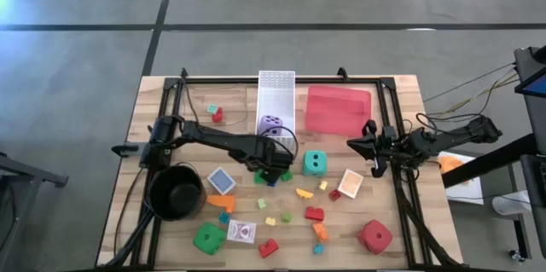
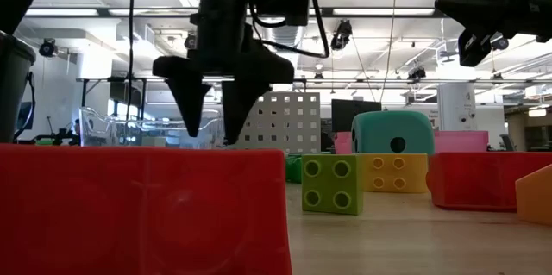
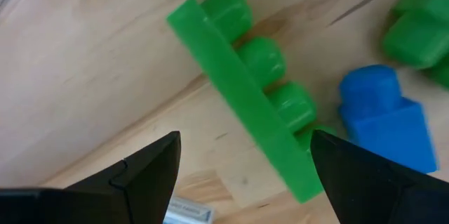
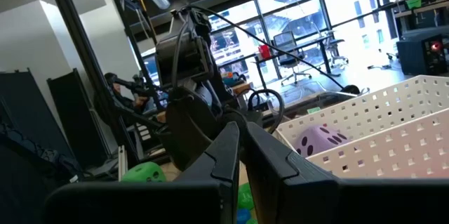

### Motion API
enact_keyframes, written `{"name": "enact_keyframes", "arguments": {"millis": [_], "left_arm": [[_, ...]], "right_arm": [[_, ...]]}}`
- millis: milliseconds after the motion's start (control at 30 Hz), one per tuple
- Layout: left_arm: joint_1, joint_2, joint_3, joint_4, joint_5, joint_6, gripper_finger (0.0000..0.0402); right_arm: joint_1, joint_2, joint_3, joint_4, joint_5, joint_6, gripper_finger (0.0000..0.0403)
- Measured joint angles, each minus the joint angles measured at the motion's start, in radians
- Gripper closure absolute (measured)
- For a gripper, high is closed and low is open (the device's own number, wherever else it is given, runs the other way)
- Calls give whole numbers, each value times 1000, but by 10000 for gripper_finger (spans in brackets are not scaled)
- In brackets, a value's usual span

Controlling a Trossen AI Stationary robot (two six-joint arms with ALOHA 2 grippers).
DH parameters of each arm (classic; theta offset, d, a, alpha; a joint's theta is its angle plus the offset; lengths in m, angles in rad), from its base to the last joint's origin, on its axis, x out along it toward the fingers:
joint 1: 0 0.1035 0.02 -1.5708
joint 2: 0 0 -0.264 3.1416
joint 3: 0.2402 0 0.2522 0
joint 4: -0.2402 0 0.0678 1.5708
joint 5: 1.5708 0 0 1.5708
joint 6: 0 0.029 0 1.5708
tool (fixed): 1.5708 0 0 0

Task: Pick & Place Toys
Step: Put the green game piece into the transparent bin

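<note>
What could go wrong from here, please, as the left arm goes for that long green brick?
The left gripper hangs open over the green brick, which lies tilted on its side and skewed to the jaws, so closing could pivot it away. The blue brick and another green brick sit close by and may get nudged. The teal die stands near the arm's path toward the white basket.

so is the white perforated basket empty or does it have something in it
Not empty. The white perforated basket holds a purple die, seen inside it from above and through its holed wall in the right wrist view. Nothing else shows inside.
</note>
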Motion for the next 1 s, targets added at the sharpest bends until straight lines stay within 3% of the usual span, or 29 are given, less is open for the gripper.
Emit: {"name": "enact_keyframes", "arguments": {"millis": [333,1000], "left_arm": [[1,0,-12,82,-58,-43,83],[3,-5,-205,262,-37,-78,85]], "right_arm": [[0,0,0,0,0,0,382],[0,0,0,0,0,0,382]]}}
